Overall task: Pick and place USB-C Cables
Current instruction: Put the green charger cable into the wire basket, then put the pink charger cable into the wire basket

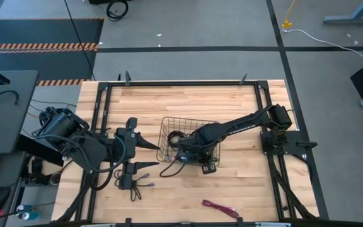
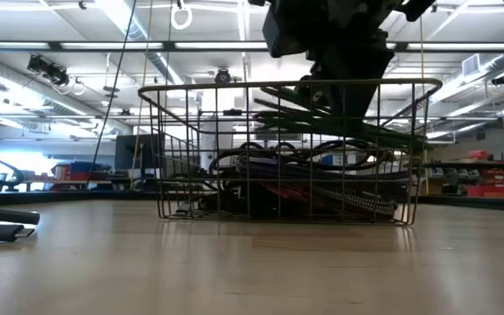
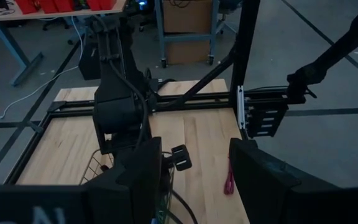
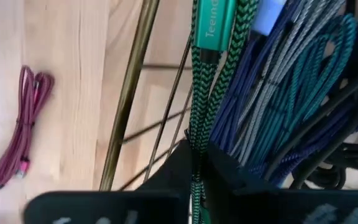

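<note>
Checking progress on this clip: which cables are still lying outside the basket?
The magenta cable, alone on bare wood near the table's front edge. A black cable also lies on the table, left of the basket. The others lie in the wire basket, including the green cable pinched by the right gripper.

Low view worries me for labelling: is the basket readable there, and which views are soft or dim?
Low view: backlit by ceiling lights, so the right gripper goes nearly black, but the wire basket stays readable. Left wrist view: dim, its own fingers blurred. Right wrist view: the green cable is sharp, the magenta cable slightly soft.
</note>
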{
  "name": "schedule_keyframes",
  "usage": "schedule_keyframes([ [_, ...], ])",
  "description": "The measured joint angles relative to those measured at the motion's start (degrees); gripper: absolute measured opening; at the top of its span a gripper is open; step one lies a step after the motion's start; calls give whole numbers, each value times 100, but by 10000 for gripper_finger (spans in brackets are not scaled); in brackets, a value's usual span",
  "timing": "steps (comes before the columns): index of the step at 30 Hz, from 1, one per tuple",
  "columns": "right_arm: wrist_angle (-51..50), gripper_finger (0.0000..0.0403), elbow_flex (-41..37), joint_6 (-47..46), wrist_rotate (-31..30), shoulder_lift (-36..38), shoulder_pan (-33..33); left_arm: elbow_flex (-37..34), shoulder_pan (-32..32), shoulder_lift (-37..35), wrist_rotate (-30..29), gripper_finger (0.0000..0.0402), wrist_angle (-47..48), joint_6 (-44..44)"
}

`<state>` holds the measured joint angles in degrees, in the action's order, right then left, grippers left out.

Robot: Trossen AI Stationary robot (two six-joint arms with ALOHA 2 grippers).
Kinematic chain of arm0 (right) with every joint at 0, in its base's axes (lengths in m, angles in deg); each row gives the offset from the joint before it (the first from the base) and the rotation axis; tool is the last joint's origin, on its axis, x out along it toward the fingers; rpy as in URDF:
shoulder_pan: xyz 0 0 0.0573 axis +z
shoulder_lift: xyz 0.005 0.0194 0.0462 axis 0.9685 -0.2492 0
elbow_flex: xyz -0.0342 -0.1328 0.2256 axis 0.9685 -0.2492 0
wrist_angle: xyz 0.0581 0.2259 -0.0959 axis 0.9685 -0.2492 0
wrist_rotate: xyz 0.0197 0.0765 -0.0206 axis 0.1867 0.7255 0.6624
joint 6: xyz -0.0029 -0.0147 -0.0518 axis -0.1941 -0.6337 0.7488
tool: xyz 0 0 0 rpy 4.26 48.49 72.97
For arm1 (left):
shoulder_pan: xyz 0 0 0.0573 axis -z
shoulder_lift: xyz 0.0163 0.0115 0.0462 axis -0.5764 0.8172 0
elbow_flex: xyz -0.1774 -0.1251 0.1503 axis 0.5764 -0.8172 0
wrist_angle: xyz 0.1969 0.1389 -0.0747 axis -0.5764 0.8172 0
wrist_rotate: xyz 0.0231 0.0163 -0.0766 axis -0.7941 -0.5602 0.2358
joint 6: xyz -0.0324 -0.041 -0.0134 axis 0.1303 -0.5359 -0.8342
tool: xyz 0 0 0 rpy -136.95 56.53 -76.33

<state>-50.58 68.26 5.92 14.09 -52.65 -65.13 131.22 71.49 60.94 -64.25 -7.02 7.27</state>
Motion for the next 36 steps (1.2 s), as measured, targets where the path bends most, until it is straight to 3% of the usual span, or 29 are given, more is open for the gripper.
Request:
schedule_keyframes([
  [7,246,106,0,-104,-92,0,-93,0,0,0,0,194,2,0],
  [14,359,114,296,-142,-110,2,-203,0,0,-2,0,194,56,-2],
  [23,-1071,114,1991,-405,62,4,-292,0,0,-2,0,194,509,-474],
  [29,-1771,114,2782,-1009,714,7,170,0,0,-2,0,194,629,-601],
  [36,-2118,114,2883,-1965,545,11,1101,0,0,-2,0,194,625,-539],
])
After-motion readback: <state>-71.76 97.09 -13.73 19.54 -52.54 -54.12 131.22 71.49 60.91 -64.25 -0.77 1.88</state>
